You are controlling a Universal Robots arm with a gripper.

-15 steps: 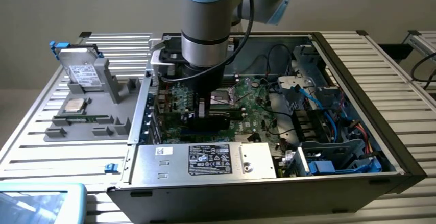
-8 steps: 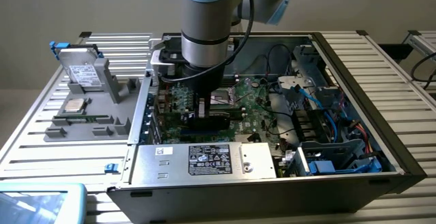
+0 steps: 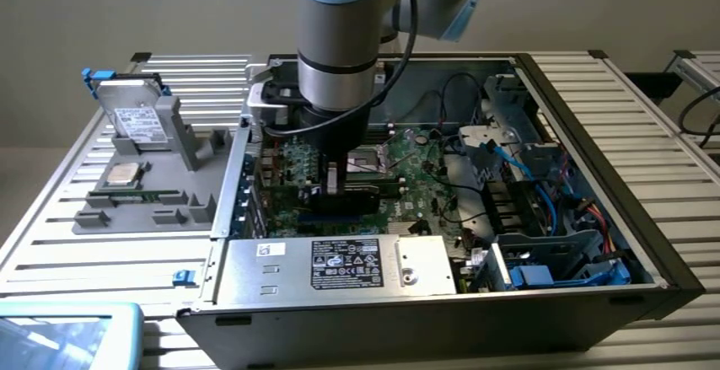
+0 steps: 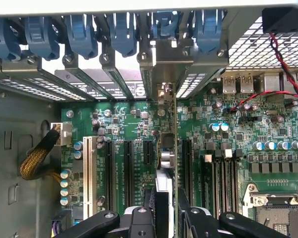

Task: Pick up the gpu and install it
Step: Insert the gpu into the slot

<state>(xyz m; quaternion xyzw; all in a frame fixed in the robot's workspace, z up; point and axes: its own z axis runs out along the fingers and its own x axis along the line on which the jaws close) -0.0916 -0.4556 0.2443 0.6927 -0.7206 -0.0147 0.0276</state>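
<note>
**Card held on edge inside the case**

In the exterior view, the arm [image 3: 337, 50] reached straight down into the open computer case [image 3: 585, 126]. The gripper [image 3: 333, 186] sat low over the motherboard [image 3: 433, 176], pinching the gpu [image 3: 351, 195] from above. The card stood upright on its long edge, towards the exterior view's left side of the board and just behind the power supply [image 3: 337, 265]. Outside the case, on the exterior view's left, a grey holder [image 3: 169, 214] carried the hard drive [image 3: 137, 121] propped at a slant. The memory stick [image 3: 141, 195] lay flat nearer the front of the holder. Both were well apart from the gripper.

In the wrist view, the gpu [image 4: 165, 158] appeared edge-on as a thin line running away from the camera. A black finger [image 4: 184, 213] sat close against each of its two faces. The card's metal bracket [image 4: 169, 64] met the rear wall of the case under the row of blue clips [image 4: 119, 29]. The card stood among the black expansion slots [image 4: 126, 173], with the white slot [image 4: 87, 168] further off to one side. Whether its lower edge was fully down in a slot could not be told.
</note>
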